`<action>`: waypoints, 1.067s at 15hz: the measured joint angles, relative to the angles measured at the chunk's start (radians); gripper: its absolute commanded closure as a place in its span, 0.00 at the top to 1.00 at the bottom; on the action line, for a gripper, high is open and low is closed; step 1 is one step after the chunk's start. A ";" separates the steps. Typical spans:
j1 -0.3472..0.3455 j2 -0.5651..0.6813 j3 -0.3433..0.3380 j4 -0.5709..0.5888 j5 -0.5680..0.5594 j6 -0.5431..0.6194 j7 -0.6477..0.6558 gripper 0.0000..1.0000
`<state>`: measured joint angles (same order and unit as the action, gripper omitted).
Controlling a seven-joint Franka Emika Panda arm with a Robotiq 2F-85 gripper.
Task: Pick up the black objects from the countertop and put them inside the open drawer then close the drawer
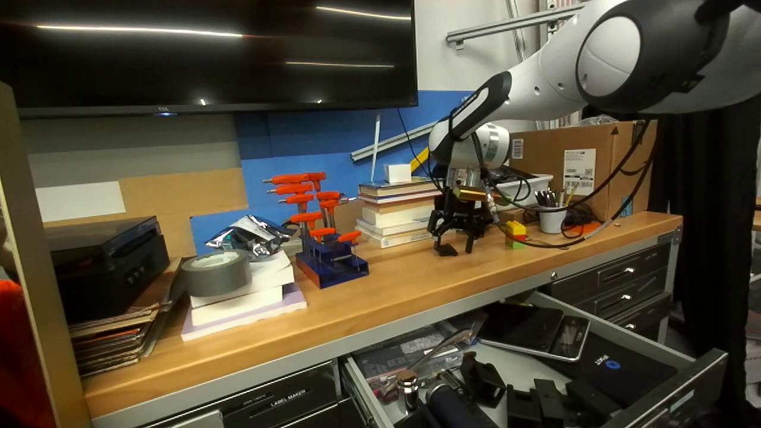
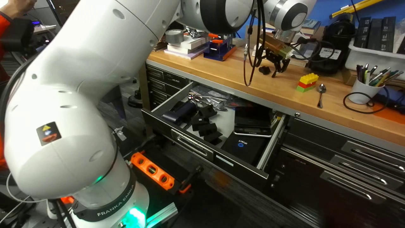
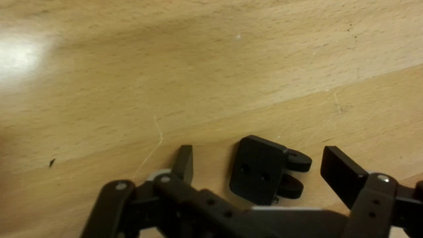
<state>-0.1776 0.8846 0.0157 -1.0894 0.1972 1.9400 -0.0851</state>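
Standing nearest in an exterior view is the white arm (image 2: 72, 69), with an orange level (image 2: 146, 165) near its foot. Next comes the drawer (image 2: 224, 120), pulled out from under the table (image 2: 227, 69). Several black pieces (image 2: 207, 129) lie close together in it, and toward its other side lies a flat black device (image 2: 250, 115) with a bright edge. On the table, a spoon (image 2: 322, 88) lies with its handle toward the front edge, just beside a stack of yellow, red and green toy bricks (image 2: 307, 84); a white pen cup (image 2: 362, 90) stands to the spoon's right in that view.

A little farther in lies the black object (image 3: 256, 165), a blocky body with two small holes and two rounded prongs on one side. The wrist view shows it between the jaws, which are spread wide and stand clear of it on both sides, bare wood showing in each gap.

Beyond, orange-handled tools (image 2: 217, 41) stand in a blue rack (image 2: 212, 55), and past that a roll of grey tape (image 2: 174, 37) rests on a low pile of pale books (image 2: 191, 43). Farthest back, in an exterior view, are a cardboard box (image 1: 547, 142) and, above the table, a wide dark screen (image 1: 208, 65).
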 measured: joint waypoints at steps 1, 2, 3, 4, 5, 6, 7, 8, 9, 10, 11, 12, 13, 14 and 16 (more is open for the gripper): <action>0.005 0.012 -0.003 0.018 -0.010 -0.009 0.008 1.00; 0.010 0.023 -0.005 0.038 -0.022 -0.018 0.019 1.00; 0.015 0.033 -0.007 0.056 -0.032 -0.029 0.029 1.00; 0.020 0.043 -0.009 0.074 -0.040 -0.037 0.037 1.00; 0.025 0.053 -0.010 0.093 -0.050 -0.048 0.046 1.00; 0.029 0.063 -0.012 0.110 -0.059 -0.060 0.054 1.00; 0.033 0.072 -0.014 0.127 -0.065 -0.072 0.060 1.00; 0.036 0.081 -0.018 0.143 -0.071 -0.083 0.066 1.00; 0.039 0.088 -0.020 0.156 -0.075 -0.093 0.072 1.00; 0.043 0.096 -0.024 0.170 -0.080 -0.104 0.078 1.00; 0.046 0.103 -0.026 0.182 -0.085 -0.112 0.083 1.00; 0.049 0.109 -0.028 0.193 -0.092 -0.118 0.088 1.00; 0.052 0.115 -0.030 0.201 -0.099 -0.124 0.093 1.00; 0.055 0.120 -0.032 0.209 -0.104 -0.128 0.098 1.00; 0.059 0.128 -0.034 0.224 -0.112 -0.138 0.105 1.00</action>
<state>-0.1183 1.0129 -0.0185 -0.8650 0.0849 1.8021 0.0197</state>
